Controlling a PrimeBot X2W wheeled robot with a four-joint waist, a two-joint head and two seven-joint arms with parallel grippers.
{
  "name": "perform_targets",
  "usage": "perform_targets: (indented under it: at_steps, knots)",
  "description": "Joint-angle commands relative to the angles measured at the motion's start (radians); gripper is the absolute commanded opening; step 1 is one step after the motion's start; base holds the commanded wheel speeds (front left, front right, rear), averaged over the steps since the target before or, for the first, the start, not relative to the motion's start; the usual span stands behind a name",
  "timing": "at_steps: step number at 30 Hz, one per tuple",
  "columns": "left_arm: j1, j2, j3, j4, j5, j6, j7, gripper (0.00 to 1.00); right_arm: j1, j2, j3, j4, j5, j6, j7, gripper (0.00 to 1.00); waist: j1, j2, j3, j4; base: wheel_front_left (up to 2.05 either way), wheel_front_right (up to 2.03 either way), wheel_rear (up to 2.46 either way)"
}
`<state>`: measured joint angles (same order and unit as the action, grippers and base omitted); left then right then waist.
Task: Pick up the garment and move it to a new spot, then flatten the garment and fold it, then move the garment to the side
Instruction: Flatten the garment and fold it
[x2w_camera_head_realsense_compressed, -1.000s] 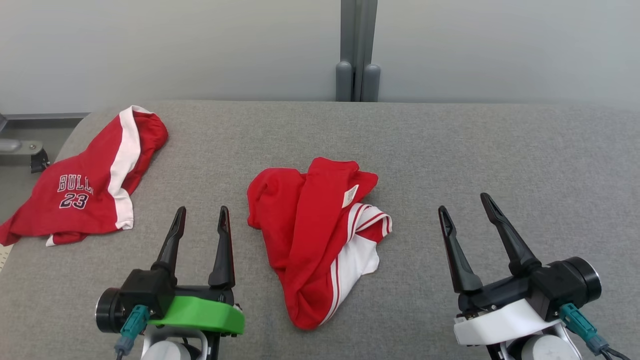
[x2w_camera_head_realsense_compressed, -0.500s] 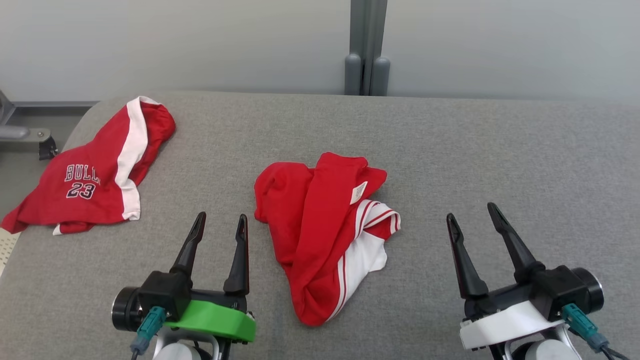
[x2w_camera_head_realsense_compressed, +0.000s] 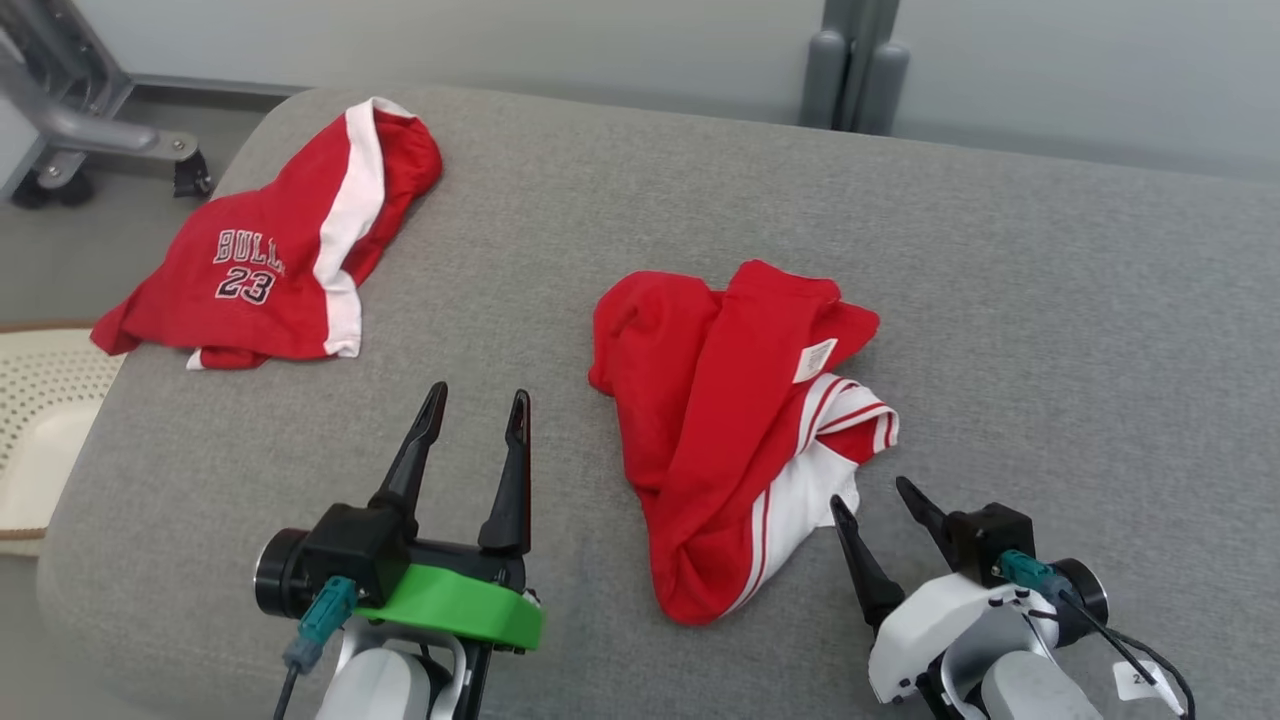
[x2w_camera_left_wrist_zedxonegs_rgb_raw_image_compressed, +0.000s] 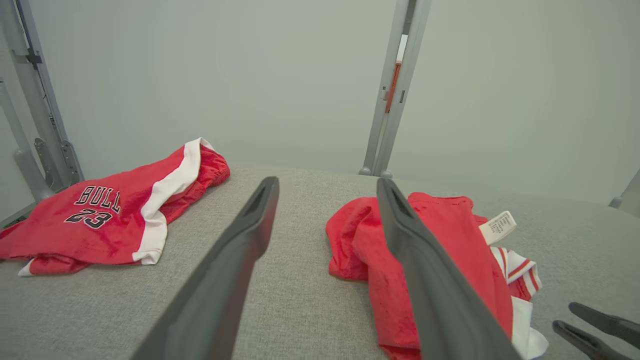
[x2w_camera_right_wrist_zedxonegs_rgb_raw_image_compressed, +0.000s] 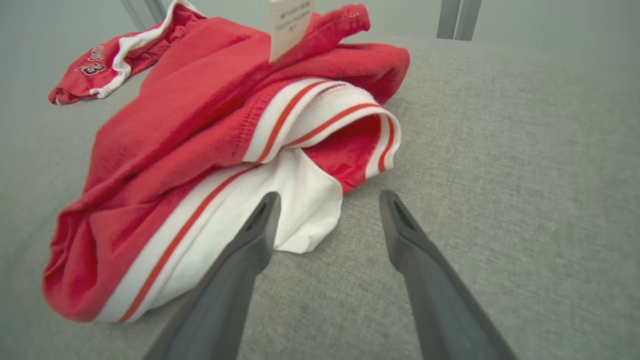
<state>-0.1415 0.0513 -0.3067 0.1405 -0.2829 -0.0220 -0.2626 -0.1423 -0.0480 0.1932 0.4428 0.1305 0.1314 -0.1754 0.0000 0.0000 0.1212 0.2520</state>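
**Grey bench (x2w_camera_head_realsense_compressed: 1000, 300), two red garments, both pincers spread**

Pale grey wall (x2w_camera_head_realsense_compressed: 500, 40) runs behind the bench, with a grey post (x2w_camera_head_realsense_compressed: 855, 60) standing at its far edge. A wheeled metal frame (x2w_camera_head_realsense_compressed: 90, 130) stands on the floor beyond the rounded far-left corner, and a cream perforated object (x2w_camera_head_realsense_compressed: 40, 400) sits off the left edge.

The crumpled garment (x2w_camera_head_realsense_compressed: 720, 420) lies near the middle of the bench in a red heap, with a white panel and red-striped cuff on its right side and a white label (x2w_camera_head_realsense_compressed: 815, 358) turned up. It is well clear of every edge. A second red garment (x2w_camera_head_realsense_compressed: 270, 280), printed with a team name and 23, lies flat by the far-left corner, and its lower tip reaches the left edge.

The left pincer (x2w_camera_head_realsense_compressed: 476, 395) hovers over bare cloth between the two garments, fingers apart and holding nothing. The right pincer (x2w_camera_head_realsense_compressed: 868, 492) is also spread and empty, its tips just beside the white hem at the heap's lower right. Whether one finger touches the cloth cannot be told.

Open room lies mostly to the right – about the right third of the bench in view is bare – and along the far side behind the heap.
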Motion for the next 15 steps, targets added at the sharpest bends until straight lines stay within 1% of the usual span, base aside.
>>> perform_targets:
  at_steps: [1,4,7,11,12,13,15]
  knots:
    - [-0.019,-0.001,-0.005,-0.002,-0.007,0.006,-0.003,1.0,-0.027,-0.004,0.0,0.029,0.0,-0.001,0.006,1.0,0.0,0.0,0.046,0.064,0.0,0.0,0.0]
    - [-0.024,-0.001,-0.014,-0.006,-0.016,0.015,-0.003,1.0,-0.058,-0.004,-0.004,0.095,0.018,-0.001,0.02,1.0,0.0,0.0,0.06,0.091,0.0,0.0,0.0]
    - [-0.025,-0.001,-0.02,-0.008,-0.023,0.021,-0.003,1.0,-0.082,-0.004,0.003,0.158,0.069,-0.001,0.033,1.0,0.0,0.0,0.069,0.112,0.0,0.0,0.0]
    - [-0.027,-0.001,-0.026,-0.013,-0.031,0.029,-0.003,1.0,-0.102,-0.003,0.019,0.231,0.104,-0.001,0.048,1.0,0.0,0.0,0.076,0.123,0.0,0.0,0.0]
    - [-0.028,-0.001,-0.027,-0.013,-0.033,0.03,-0.003,1.0,-0.106,-0.002,0.028,0.246,0.114,-0.001,0.055,0.35,0.0,0.0,0.076,0.124,0.0,0.0,0.0]
    - [-0.028,-0.001,-0.027,-0.013,-0.035,0.031,-0.003,1.0,-0.11,-0.001,0.041,0.258,0.117,0.0,0.054,0.0,0.0,0.0,0.076,0.123,0.0,0.0,0.0]
    - [-0.028,-0.001,-0.027,-0.012,-0.038,0.034,-0.003,1.0,-0.114,0.002,0.059,0.268,0.131,0.0,0.039,0.0,0.0,0.0,0.07,0.116,0.0,0.0,0.0]
